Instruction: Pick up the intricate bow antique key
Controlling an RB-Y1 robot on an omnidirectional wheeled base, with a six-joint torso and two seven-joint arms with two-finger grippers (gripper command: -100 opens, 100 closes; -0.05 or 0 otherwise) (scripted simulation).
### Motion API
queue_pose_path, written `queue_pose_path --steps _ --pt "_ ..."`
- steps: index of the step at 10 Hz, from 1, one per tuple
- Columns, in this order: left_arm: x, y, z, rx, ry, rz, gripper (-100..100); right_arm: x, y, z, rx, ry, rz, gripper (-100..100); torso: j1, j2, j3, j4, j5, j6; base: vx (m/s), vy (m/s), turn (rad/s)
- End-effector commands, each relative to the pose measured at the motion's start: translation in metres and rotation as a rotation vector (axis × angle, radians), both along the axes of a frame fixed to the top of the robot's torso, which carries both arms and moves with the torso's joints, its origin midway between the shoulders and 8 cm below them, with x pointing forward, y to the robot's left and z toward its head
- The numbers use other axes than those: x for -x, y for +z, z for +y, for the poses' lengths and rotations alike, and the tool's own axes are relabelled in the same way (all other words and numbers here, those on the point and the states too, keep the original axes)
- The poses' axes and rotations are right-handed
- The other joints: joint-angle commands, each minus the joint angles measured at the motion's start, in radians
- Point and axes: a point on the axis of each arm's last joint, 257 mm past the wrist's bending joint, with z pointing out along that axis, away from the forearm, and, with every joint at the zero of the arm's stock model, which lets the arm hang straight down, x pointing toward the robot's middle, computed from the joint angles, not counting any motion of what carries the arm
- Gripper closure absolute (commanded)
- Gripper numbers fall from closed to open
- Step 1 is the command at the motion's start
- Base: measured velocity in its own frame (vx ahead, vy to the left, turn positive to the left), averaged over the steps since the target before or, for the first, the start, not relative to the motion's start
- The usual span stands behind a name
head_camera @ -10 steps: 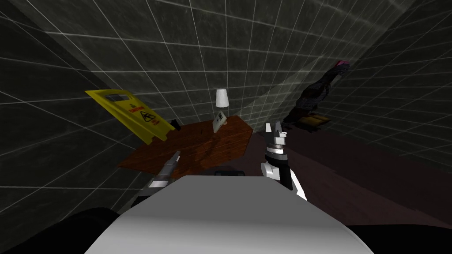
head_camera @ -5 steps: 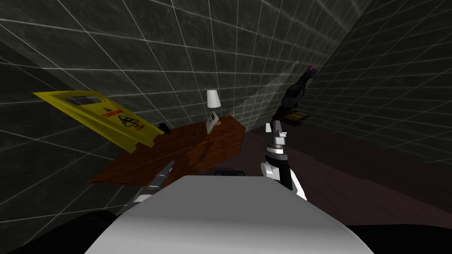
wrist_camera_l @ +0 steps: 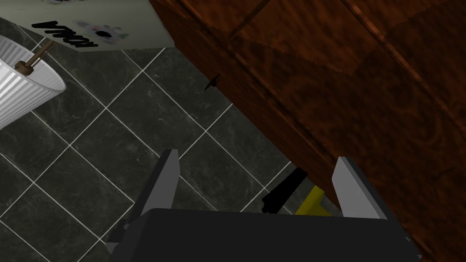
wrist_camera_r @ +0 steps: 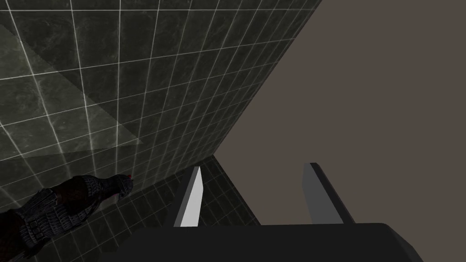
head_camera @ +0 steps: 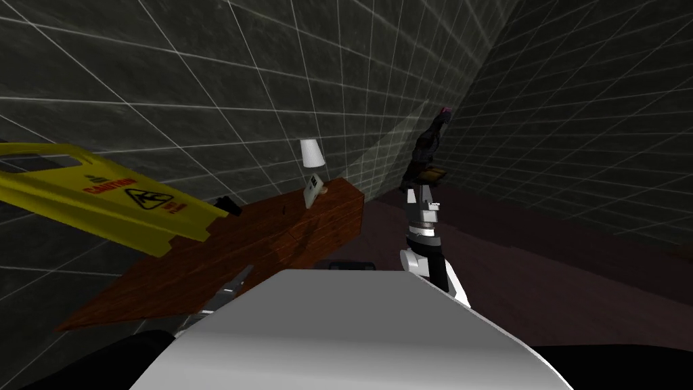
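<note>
A tiny dark object [wrist_camera_l: 212, 83] lies at the far edge of the brown wooden tabletop [wrist_camera_l: 346, 77]; its shape is too small to tell. It sits well ahead of my left gripper [wrist_camera_l: 257, 157], which is open with nothing between its fingers. In the head view the left gripper [head_camera: 237, 280] hovers low by the near edge of the table [head_camera: 223, 257]. My right gripper [head_camera: 421, 196] is raised to the right of the table, open and empty [wrist_camera_r: 254, 166].
A yellow caution sign [head_camera: 101, 200] leans over the table's left end, with a small black thing [head_camera: 228, 205] beside it. A white-shaded lamp [head_camera: 311, 154] and a white card [head_camera: 313, 189] stand at the far end. A dark feathered bird figure [head_camera: 425, 145] stands by the tiled wall.
The whole head picture has swung: table and caution sign slid left and down, the bird figure moved toward the middle, so I have turned right. The left gripper sits lower in view.
</note>
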Motion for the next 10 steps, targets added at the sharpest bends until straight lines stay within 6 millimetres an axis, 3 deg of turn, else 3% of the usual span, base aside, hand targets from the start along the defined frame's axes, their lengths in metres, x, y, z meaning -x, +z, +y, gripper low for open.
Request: queue_pose_path --steps 1,2,4,5,7,8,10 --pt "0.032 -0.013 0.026 -0.01 0.043 0.102 -100 0.0 0.0 0.0 0.0 0.0 0.0 0 0.0 0.0 0.0 0.0 0.0 0.0 0.01 -0.063 -0.404" --pt "0.035 -0.014 0.026 -0.011 0.042 0.111 -100 0.0 0.0 0.0 0.0 0.0 0.0 0 0.0 -0.001 0.0 0.0 0.0 0.0 0.013 -0.04 -0.167" --pt "0.079 -0.025 0.056 -0.021 0.096 0.241 -100 0.0 0.0 0.0 0.0 0.0 0.0 0 0.001 -0.002 -0.001 0.0 0.0 0.0 0.027 -0.044 -0.352" --pt "0.081 -0.026 0.059 -0.025 0.093 0.249 -100 0.0 0.0 0.0 0.0 0.0 0.0 0 0.001 -0.002 -0.001 0.0 0.0 0.0 0.032 -0.027 -0.142" --pt "0.123 -0.032 0.087 -0.033 0.147 0.365 -100 0.0 0.0 0.0 0.0 0.0 0.0 0 0.001 -0.003 -0.002 -0.001 0.0 0.0 0.053 -0.034 -0.356" --pt "0.122 -0.033 0.088 -0.037 0.139 0.373 -100 0.0 0.0 0.0 0.0 0.0 0.0 0 0.002 -0.004 -0.002 -0.001 0.0 0.0 0.047 -0.013 -0.142" --pt "0.158 -0.035 0.115 -0.047 0.184 0.48 -100 0.0 0.0 0.0 0.0 0.0 0.0 0 0.002 -0.004 -0.002 -0.001 0.001 0.0 0.059 -0.018 -0.352"
